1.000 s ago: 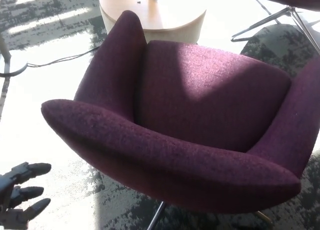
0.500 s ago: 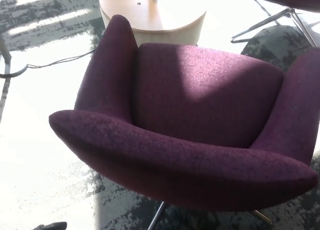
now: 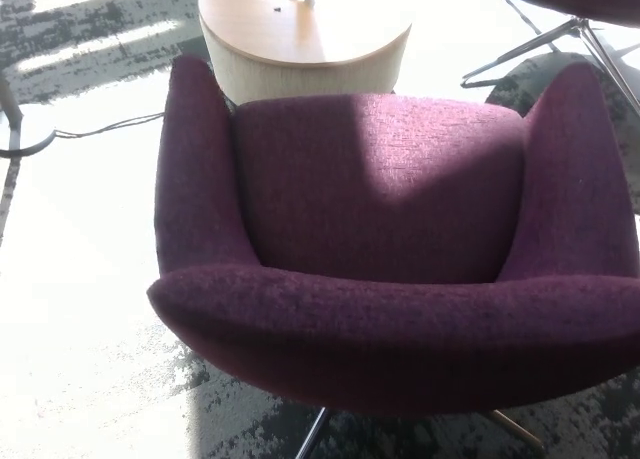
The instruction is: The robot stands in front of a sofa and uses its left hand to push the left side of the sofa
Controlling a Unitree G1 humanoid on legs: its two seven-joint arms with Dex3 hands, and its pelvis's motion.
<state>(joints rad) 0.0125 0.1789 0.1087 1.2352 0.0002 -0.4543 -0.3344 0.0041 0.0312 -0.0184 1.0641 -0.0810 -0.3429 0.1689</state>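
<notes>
Below the camera, filling most of the head view, sits the purple sofa (image 3: 400, 249), a single upholstered seat with its backrest nearest and both arms reaching away, squarely facing a round wooden counter (image 3: 300, 34). That counter stands just beyond the sofa's front edge, almost touching the seat, with a small object on top, too small to identify. Under the sofa, thin metal legs (image 3: 312, 434) show on grey patterned carpet (image 3: 90, 379). Left of the sofa a dark cable (image 3: 100, 129) trails across the sunlit floor. Beyond the sofa's right arm, another chair's metal legs (image 3: 545, 39) spread out. Neither robot hand is visible, so the fingers' state cannot be told
</notes>
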